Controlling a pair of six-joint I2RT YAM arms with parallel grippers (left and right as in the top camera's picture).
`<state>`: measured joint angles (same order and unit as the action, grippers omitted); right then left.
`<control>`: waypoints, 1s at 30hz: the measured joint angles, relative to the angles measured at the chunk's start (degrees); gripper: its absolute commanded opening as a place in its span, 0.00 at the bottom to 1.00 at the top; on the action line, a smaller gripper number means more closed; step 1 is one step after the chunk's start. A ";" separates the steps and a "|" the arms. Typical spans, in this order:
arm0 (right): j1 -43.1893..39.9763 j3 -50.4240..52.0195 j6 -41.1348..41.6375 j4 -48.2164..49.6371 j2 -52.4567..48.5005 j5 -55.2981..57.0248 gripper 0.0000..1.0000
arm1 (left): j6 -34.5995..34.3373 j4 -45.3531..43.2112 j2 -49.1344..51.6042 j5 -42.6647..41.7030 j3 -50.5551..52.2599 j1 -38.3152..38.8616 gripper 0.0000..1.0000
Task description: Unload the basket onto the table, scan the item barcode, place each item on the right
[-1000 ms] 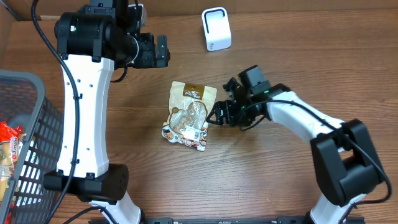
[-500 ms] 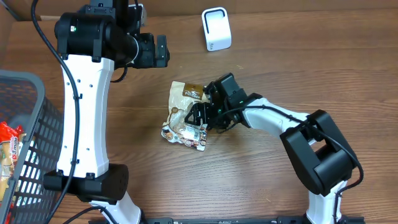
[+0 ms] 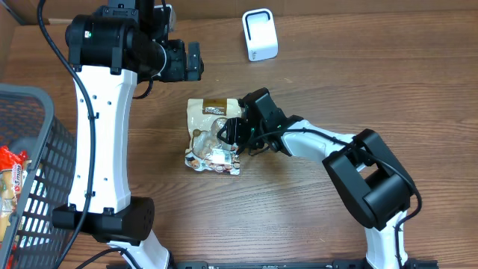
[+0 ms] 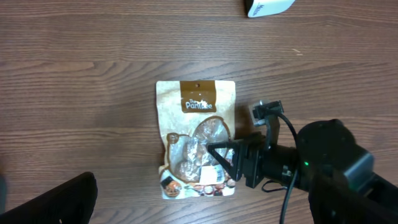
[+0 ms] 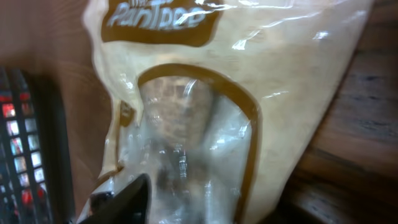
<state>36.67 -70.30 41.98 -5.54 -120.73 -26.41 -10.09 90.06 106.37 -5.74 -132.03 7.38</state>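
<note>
The item is a tan snack bag [image 3: 211, 134] lying flat on the wooden table, brand panel at its far end. A white barcode sticker [image 4: 214, 175] shows near its bottom edge. My right gripper [image 3: 233, 133] lies low over the bag's right side, fingers straddling the clear window. In the right wrist view the bag [image 5: 236, 93] fills the frame and only one dark fingertip [image 5: 121, 202] shows, resting on the plastic. The frames do not show whether it grips. My left gripper [image 3: 190, 61] hangs high above the table, open and empty, looking down on the bag [image 4: 196, 134].
A white scanner [image 3: 259, 34] stands at the back of the table, right of centre. A dark wire basket [image 3: 30, 149] with red packets sits at the left edge. The left arm's white column [image 3: 101, 134] rises just left of the bag.
My right gripper slid left onto the bag and its jaws narrowed. The bag shifted left and turned straighter. The left arm stayed still.
</note>
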 measured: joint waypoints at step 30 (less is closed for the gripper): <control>-3.30 1.81 -13.62 -20.46 12.74 2.73 0.04 | 0.00 0.00 0.00 0.00 0.00 0.00 1.00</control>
<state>33.36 -68.49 28.36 -26.00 -107.98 -23.68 -10.09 90.06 106.37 -5.74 -132.03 7.38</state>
